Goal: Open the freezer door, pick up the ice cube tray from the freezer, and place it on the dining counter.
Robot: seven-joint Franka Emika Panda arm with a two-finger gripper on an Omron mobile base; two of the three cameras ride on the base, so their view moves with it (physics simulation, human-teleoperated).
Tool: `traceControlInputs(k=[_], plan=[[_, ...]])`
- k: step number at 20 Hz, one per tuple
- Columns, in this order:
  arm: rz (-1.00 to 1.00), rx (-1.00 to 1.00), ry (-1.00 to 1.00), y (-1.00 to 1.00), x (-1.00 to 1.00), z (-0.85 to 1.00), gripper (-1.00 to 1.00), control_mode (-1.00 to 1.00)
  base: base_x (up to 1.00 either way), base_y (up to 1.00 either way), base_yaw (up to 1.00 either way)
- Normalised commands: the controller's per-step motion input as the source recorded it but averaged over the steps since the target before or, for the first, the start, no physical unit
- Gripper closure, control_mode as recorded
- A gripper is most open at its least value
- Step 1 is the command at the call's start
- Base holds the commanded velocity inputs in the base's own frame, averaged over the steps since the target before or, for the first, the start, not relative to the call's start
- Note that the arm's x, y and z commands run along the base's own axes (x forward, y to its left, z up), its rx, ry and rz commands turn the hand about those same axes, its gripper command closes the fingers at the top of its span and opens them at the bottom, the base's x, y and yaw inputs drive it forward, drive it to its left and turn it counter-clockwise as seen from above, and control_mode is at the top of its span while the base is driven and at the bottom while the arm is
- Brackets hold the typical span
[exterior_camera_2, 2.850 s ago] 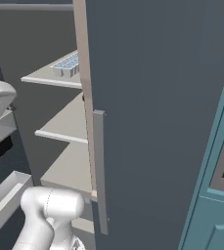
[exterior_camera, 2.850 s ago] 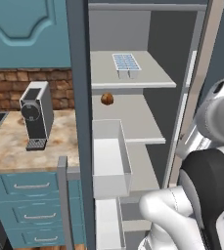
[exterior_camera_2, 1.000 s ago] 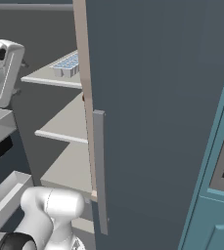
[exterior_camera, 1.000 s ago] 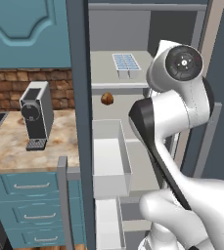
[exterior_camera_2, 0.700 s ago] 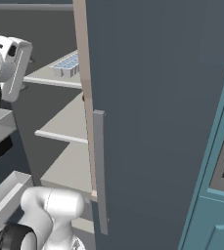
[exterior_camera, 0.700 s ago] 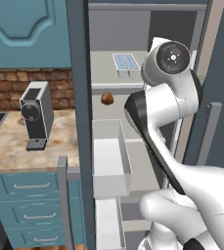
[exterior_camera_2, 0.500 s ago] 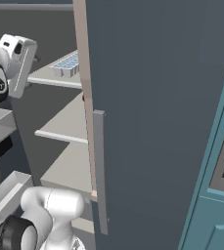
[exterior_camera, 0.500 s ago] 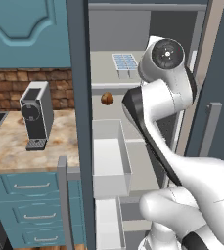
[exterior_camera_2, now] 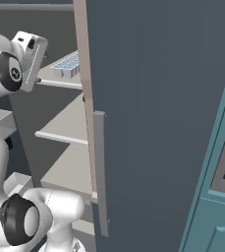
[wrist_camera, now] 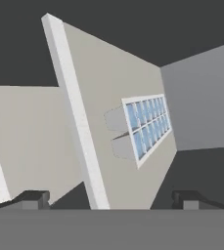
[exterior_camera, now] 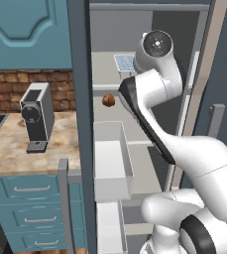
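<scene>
hand view: two-finger gripper (wrist_camera: 111, 197) facing the small white ice cube tray with pale blue cells (wrist_camera: 146, 126).
jaws are standing wide apart, gripping nothing; tray is lying on the light grey freezer shelf (wrist_camera: 91, 83), well ahead.

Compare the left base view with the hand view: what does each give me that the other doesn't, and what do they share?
Left base view alone: the coffee machine on the side counter, the small brown ball on the middle shelf, the white bin below, and the arm reaching in. Hand view alone: the spread fingers, apart from and short of the tray. Both: the ice cube tray lying flat on its light grey shelf.
</scene>
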Motion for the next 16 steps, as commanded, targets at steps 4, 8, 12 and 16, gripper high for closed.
traceControlInputs(k=[4,8,12,16], plan=[[0.00,0.00,0.06,0.05,0.54,0.00,-1.00,-1.00,0.00,0.00,0.00],[0.00,0.00,0.05,0.01,0.45,0.00,-1.00,-1.00,0.00,0.00,0.00],[0.01,0.00,0.06,0.00,0.43,0.00,-1.00,-1.00,0.00,0.00,0.00],[0.02,0.00,0.04,0.00,0.40,-0.01,-1.00,-1.00,0.00,0.00,0.00]])
